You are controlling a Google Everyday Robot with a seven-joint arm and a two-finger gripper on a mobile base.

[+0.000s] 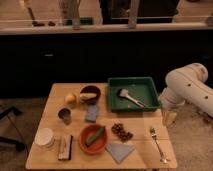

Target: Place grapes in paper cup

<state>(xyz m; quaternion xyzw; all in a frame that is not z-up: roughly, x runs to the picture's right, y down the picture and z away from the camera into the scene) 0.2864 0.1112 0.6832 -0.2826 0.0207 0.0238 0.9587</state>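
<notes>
1. Your paper cup [44, 137] stands at the table's [145, 125] near left corner.
2. The grapes [121, 131] lie mid-table, right of the orange bowl [85, 144], untouched.
3. Your gripper [169, 118] hangs spread and empty off the right edge; reaching comes first, so lower it over the bunch.

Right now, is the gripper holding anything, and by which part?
Nothing. The gripper hangs open beside the right edge of the table; the grapes lie untouched on it.
</notes>
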